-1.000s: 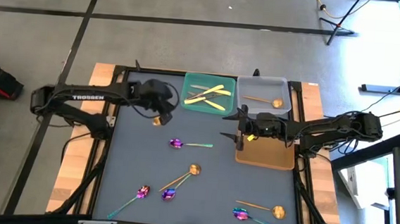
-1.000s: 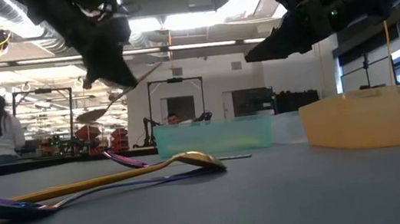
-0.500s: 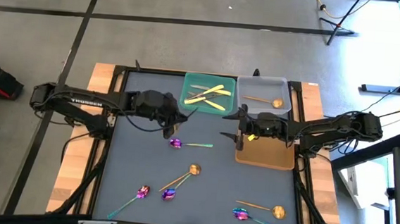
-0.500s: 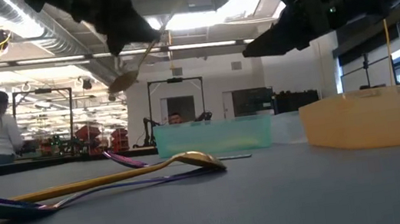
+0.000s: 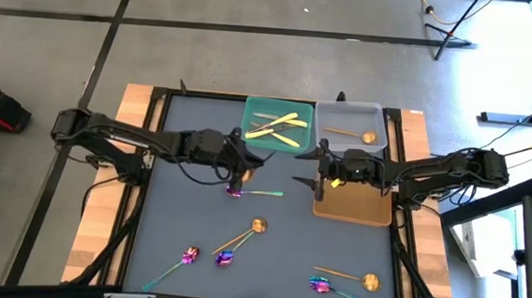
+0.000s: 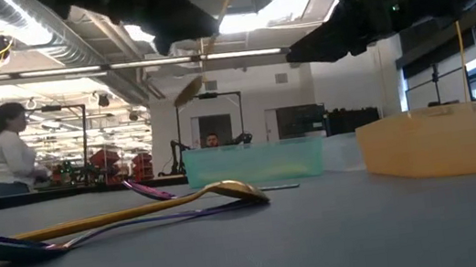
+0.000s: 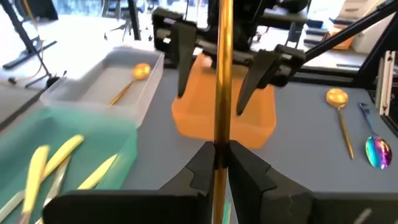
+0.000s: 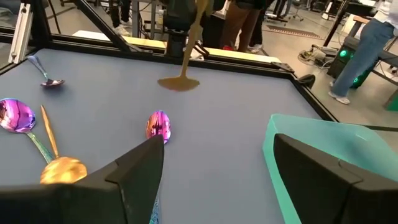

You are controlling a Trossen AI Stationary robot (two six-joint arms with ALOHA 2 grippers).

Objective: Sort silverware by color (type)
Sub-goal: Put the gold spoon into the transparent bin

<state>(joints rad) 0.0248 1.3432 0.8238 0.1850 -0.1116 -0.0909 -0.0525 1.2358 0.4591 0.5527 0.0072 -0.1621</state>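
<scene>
Copper-gold round-bowled spoon (image 7: 222,74) pinched by its handle in left gripper (image 7: 217,163), hanging above table centre-left; carry it right and far to the clear grey plastic tray (image 5: 347,120) — clear the green tray's (image 5: 252,134) rim; right gripper (image 5: 304,169) idle, jaws wide, by orange tray (image 5: 354,207).

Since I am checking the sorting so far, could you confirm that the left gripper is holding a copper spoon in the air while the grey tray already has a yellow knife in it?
Not quite: the grey tray holds a copper spoon, not a yellow knife, as the high view shows. The left gripper does hold a copper spoon in the air.
</scene>
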